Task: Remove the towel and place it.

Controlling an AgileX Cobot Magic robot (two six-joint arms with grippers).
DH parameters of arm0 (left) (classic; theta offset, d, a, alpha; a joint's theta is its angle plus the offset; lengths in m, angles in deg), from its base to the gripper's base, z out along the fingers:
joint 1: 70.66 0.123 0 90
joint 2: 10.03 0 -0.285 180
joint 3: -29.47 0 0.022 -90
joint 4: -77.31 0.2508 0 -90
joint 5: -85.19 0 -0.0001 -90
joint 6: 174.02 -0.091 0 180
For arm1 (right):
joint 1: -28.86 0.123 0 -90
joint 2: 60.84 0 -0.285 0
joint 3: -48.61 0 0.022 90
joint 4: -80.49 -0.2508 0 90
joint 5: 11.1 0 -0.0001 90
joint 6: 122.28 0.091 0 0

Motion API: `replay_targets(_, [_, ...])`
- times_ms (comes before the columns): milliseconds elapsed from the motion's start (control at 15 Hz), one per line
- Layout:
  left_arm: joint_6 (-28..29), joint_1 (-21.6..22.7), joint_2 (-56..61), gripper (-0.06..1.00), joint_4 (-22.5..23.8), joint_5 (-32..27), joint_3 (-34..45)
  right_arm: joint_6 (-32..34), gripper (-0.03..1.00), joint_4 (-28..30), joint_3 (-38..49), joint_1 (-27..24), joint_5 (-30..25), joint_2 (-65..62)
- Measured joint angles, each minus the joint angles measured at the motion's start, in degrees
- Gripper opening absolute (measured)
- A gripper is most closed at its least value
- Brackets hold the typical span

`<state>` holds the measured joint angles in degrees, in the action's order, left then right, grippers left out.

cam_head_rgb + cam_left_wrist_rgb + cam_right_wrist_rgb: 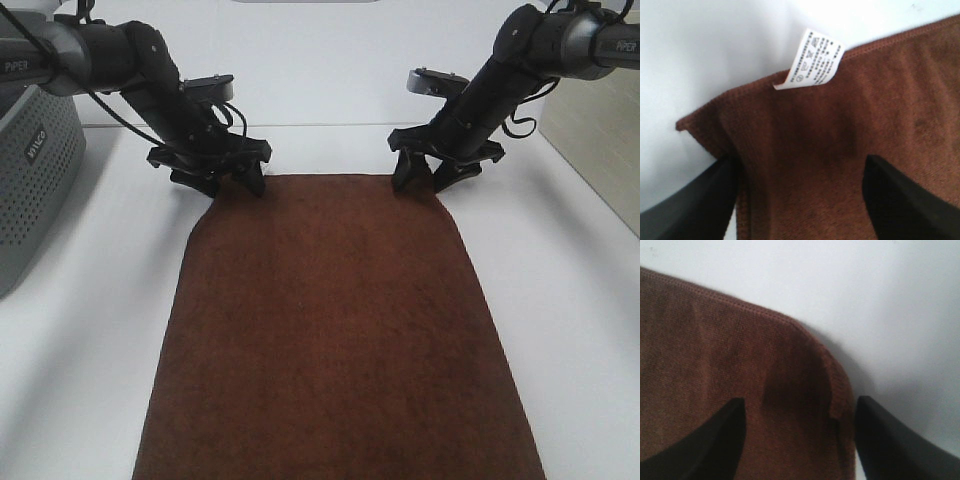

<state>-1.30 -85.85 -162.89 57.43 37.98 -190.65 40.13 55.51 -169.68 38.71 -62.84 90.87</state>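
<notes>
The dark brown towel lies flat on the white table, its near end running out of the exterior view. My left gripper is down at the towel's far left corner, jaws apart and straddling the slightly raised corner. A white tag sits on the far edge just past that corner. My right gripper is down at the far right corner, also open, one finger on the cloth and the other just off its side edge. Neither pair of fingers is pressed together on the cloth.
A grey perforated basket stands at the left edge of the table, beside the left arm. White table surface lies on both sides of the towel and beyond its far edge.
</notes>
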Motion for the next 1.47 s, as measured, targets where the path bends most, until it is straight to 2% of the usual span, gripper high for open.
replay_targets(67, [0.2, 0.1, -0.1, 0.56, 0.2, 0.1, 0.0, 0.0, 0.55, 0.7, 0.0, 0.0, 0.1, 0.1])
replay_targets(333, [0.5, 0.1, -0.2, 0.18, 1.6, -0.5, 0.0, 0.2, 0.06, 1.8, 0.0, 0.0, 0.1, 0.4])
replay_targets(400, [-0.1, 0.1, -0.2, 0.10, 1.7, -0.6, 0.0, 0.2, 0.01, 1.8, 0.0, 0.0, 0.1, 0.4])
replay_targets(467, [-0.5, 0.1, -0.3, 0.02, 1.7, -0.6, 0.0, 0.2, 0.01, 1.8, 0.0, 0.0, 0.1, 0.4])
replay_targets(533, [-0.6, 0.1, -0.3, 0.00, 1.7, -0.6, 0.0, 0.2, 0.01, 1.8, 0.0, 0.0, 0.1, 0.4])
replay_targets(733, [-0.9, 0.1, -0.3, 0.00, 1.7, -0.6, 0.0, 0.2, 0.01, 1.8, 0.0, 0.0, 1.5, 0.4])
replay_targets(1067, [-1.7, 0.0, -1.6, 0.00, 5.5, -0.5, -5.3, 0.1, 0.01, 1.9, 0.2, 0.0, 10.2, 0.1])
replay_targets(1333, [-1.8, 0.0, -1.6, 0.00, 8.3, 4.0, -11.1, -0.1, 0.01, 1.9, -3.8, 0.0, 13.1, -0.1])
replay_targets(1467, [-1.8, 0.0, -1.6, 0.00, 9.4, 8.6, -12.3, -0.1, 0.01, 1.8, -6.8, 0.0, 14.8, -0.1])
